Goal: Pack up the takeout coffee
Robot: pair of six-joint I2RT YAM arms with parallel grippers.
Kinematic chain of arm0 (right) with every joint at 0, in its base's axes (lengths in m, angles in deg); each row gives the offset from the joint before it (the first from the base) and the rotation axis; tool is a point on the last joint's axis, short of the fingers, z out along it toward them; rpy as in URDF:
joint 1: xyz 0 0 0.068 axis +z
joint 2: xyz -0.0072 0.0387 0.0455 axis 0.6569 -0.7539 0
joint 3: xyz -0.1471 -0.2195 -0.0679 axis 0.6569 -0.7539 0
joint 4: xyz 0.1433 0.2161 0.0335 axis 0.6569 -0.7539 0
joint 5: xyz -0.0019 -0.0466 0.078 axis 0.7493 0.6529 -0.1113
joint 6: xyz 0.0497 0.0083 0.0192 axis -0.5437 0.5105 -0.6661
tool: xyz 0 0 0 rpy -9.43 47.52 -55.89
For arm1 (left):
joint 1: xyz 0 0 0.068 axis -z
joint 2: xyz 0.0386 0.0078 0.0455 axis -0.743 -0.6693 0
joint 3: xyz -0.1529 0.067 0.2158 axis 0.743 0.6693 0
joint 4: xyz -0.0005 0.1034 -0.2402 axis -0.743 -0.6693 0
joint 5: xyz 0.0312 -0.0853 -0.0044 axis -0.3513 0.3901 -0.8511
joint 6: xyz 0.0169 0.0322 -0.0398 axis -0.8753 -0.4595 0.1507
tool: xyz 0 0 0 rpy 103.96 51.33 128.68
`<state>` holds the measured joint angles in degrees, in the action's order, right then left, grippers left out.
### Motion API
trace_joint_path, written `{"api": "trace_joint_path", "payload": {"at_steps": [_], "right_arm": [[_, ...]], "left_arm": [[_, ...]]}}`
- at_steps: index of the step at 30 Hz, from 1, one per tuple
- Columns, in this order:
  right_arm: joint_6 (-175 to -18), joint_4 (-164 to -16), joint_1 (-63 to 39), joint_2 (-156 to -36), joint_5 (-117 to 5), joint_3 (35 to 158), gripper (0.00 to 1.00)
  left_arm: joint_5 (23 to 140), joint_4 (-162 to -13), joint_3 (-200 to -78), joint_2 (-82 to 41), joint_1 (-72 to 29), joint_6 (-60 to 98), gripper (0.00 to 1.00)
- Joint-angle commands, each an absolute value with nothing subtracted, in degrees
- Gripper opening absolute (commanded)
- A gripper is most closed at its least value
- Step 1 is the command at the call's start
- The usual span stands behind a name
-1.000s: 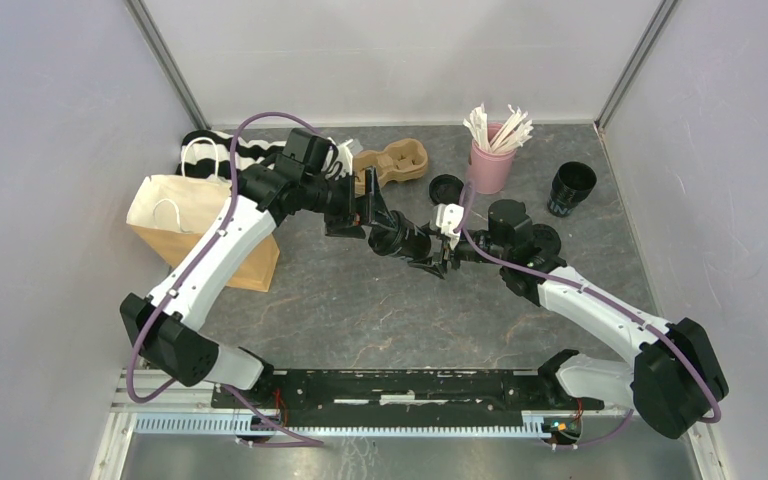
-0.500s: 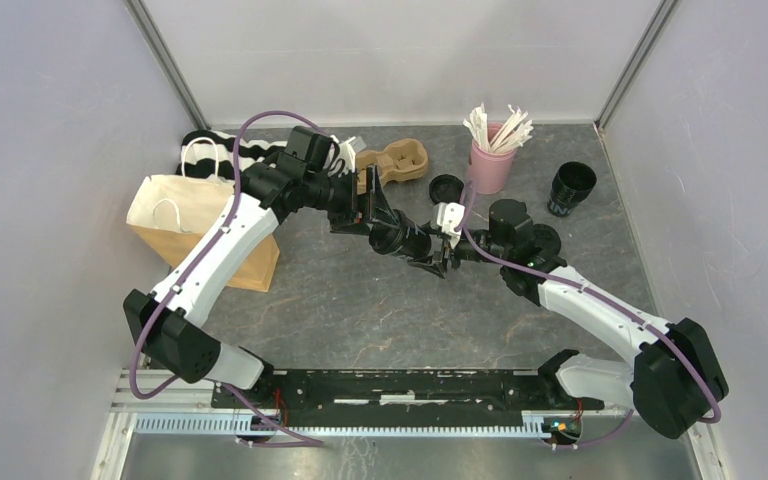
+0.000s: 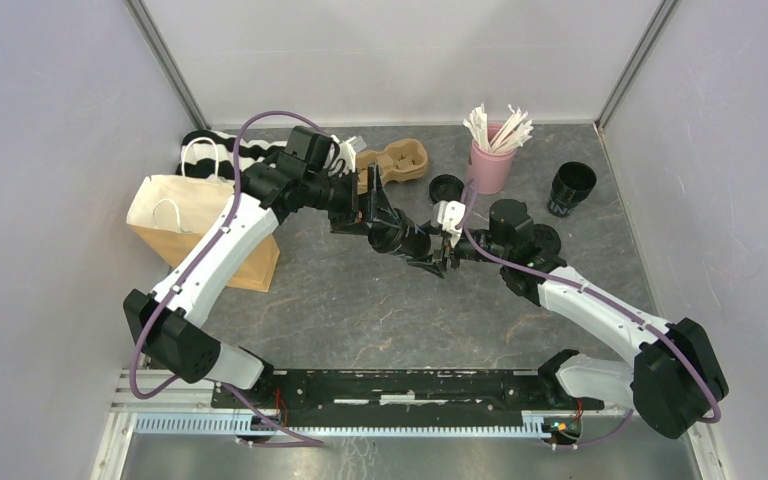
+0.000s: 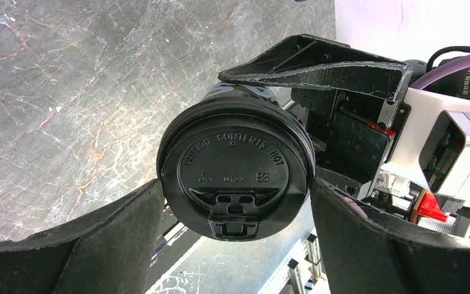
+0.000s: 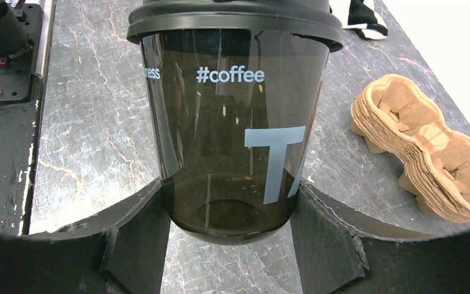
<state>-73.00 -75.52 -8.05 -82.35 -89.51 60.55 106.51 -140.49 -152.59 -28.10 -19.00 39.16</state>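
Observation:
One takeout coffee [image 3: 412, 243], a black lidded cup marked "#coffee" [image 5: 232, 122], hangs tilted above the table's middle, between both arms. My right gripper [image 3: 442, 256] [image 5: 229, 211] is shut on its base, a finger pressed against each side. My left gripper [image 3: 384, 228] [image 4: 235, 184] faces its lid [image 4: 235, 168]. Its jaws stand wide and the fingertips [image 4: 150, 199] just meet the lid's rim on both sides. A second black cup [image 3: 571, 188] stands uncovered at the right rear.
A brown pulp carrier [image 3: 395, 163] [image 5: 428, 162] lies at the rear centre. A pink cup of white sticks [image 3: 490, 165] is to its right, with a loose black lid [image 3: 446, 187] between them. A paper bag [image 3: 195, 225] and striped cloth [image 3: 222, 150] are on the left.
My left gripper has barely moved and is still at the lid end of the cup. The right arm and the cup have barely moved.

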Motion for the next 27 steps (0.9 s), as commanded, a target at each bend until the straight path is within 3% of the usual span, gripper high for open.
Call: {"api": "trace_joint_path", "payload": {"at_steps": [1, 9, 17, 19, 21, 24, 27], "right_arm": [[-73.9, -70.5, -7.8, -81.1, -90.7, 60.3, 0.57], [-75.0, -69.5, -7.9, -81.4, -90.2, 59.8, 0.61], [-78.1, -69.9, -7.9, -80.5, -85.4, 57.5, 0.87], [-78.4, -70.1, -7.9, -79.5, -83.9, 56.5, 0.98], [-78.3, -71.6, -7.8, -78.4, -81.7, 55.7, 0.98], [-78.6, -77.6, -7.9, -75.7, -74.3, 56.8, 0.98], [-80.7, -92.8, -7.8, -71.9, -56.5, 64.3, 0.98]], "left_arm": [[107.6, -139.9, -152.3, -28.6, -18.9, 39.8, 0.92], [106.8, -139.9, -152.5, -28.5, -18.9, 39.8, 0.79], [99.5, -141.0, -154.3, -27.4, -18.8, 38.1, 0.71], [97.7, -141.5, -154.5, -27.1, -18.8, 37.5, 0.69], [95.7, -141.8, -154.4, -26.9, -18.5, 37.1, 0.68], [91.8, -142.1, -154.9, -27.1, -17.0, 35.9, 0.67], [84.2, -142.9, -157.1, -29.4, -11.2, 34.9, 0.67]]}}
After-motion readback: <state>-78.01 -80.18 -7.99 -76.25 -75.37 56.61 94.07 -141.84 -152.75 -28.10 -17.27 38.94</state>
